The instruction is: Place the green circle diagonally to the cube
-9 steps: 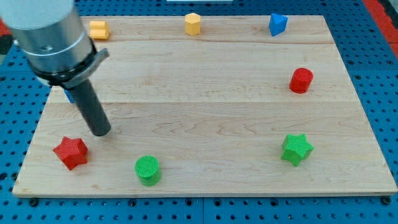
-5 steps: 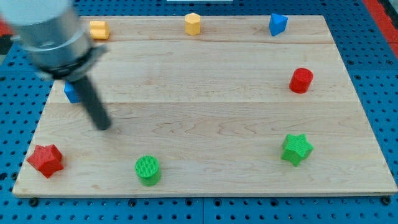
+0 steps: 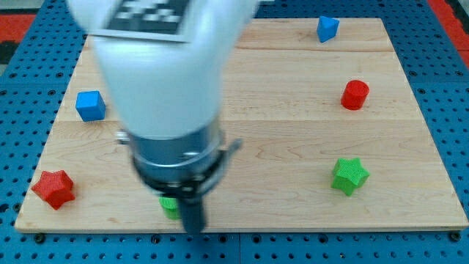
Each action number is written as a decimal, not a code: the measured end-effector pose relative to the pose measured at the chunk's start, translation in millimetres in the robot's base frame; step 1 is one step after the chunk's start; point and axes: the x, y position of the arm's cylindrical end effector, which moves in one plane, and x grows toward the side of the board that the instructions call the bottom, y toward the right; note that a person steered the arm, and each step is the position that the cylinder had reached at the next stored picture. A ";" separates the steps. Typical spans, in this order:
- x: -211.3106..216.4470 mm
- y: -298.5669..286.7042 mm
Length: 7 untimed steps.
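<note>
The green circle (image 3: 168, 206) lies near the board's bottom edge, left of centre, partly hidden behind my arm and rod. My tip (image 3: 193, 227) is at the board's bottom edge, just right of and below the green circle; whether it touches it I cannot tell. The blue cube (image 3: 90, 105) sits at the view's left, well above and left of the green circle. The arm's large white and grey body covers the board's upper left and centre.
A red star (image 3: 53, 188) lies at the bottom left. A green star (image 3: 349, 175) is at the lower right, a red cylinder (image 3: 355, 94) at the right, and a blue block (image 3: 327, 28) at the top right. The wooden board (image 3: 293, 132) is bordered by blue pegboard.
The arm swept from the left side down and right to the green circle at the bottom edge. The red star slid left earlier. The yellow blocks at the top are now hidden by the arm.
</note>
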 end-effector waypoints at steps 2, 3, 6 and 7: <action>-26.6 -65.0; -52.8 15.8; 2.1 28.0; 2.1 41.0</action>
